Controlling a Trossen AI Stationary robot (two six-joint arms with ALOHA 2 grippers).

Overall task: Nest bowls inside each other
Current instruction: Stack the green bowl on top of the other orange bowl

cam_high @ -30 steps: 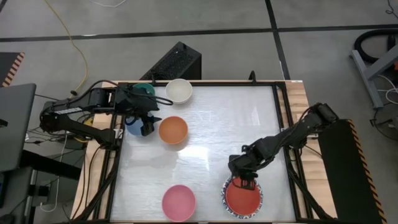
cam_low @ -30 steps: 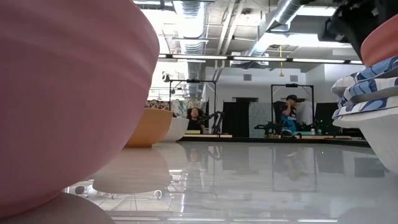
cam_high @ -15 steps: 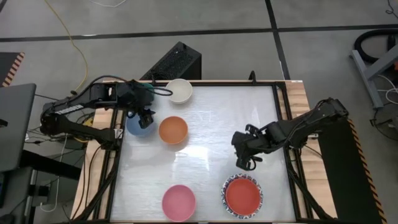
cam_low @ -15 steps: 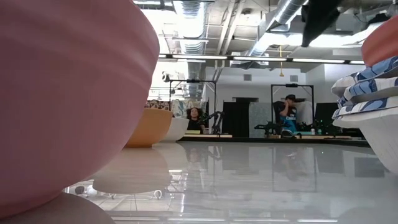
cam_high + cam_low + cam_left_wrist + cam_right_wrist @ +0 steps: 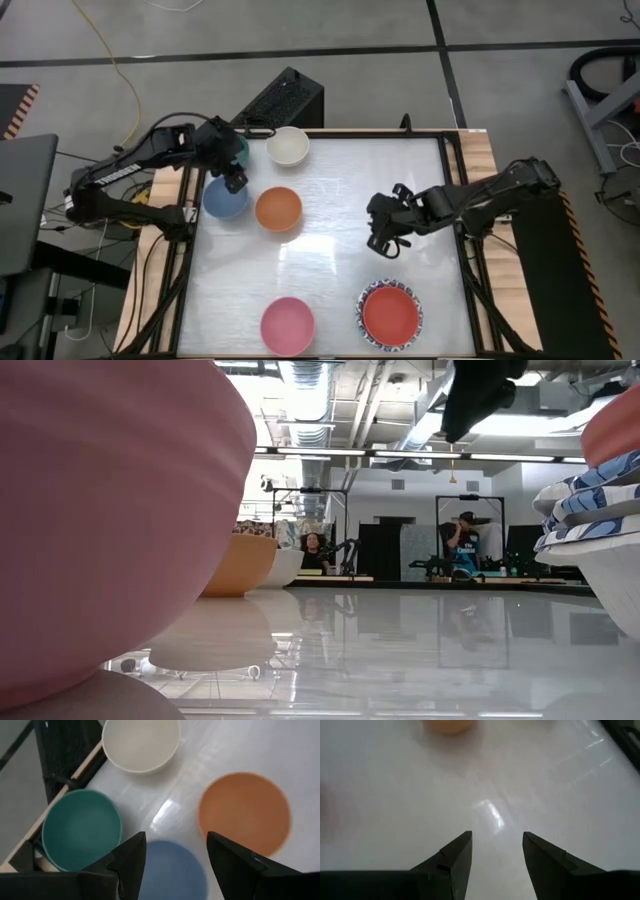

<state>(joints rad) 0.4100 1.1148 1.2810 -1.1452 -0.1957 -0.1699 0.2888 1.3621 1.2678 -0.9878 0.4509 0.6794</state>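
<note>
a plain teal round bowl (image 5: 236,147) sits upright at the table's far left corner, with a cream-white round bowl (image 5: 287,146) near it along the far edge. just in front of the teal one lies a smooth blue round bowl (image 5: 225,199), and an orange round bowl (image 5: 278,209) stands just beside it. a pink round bowl (image 5: 287,325) rests at the near edge, well apart from these. to its right a red round bowl (image 5: 390,314) is nested in a stack of shallow blue-and-white patterned-rim bowls (image 5: 415,300)
</note>
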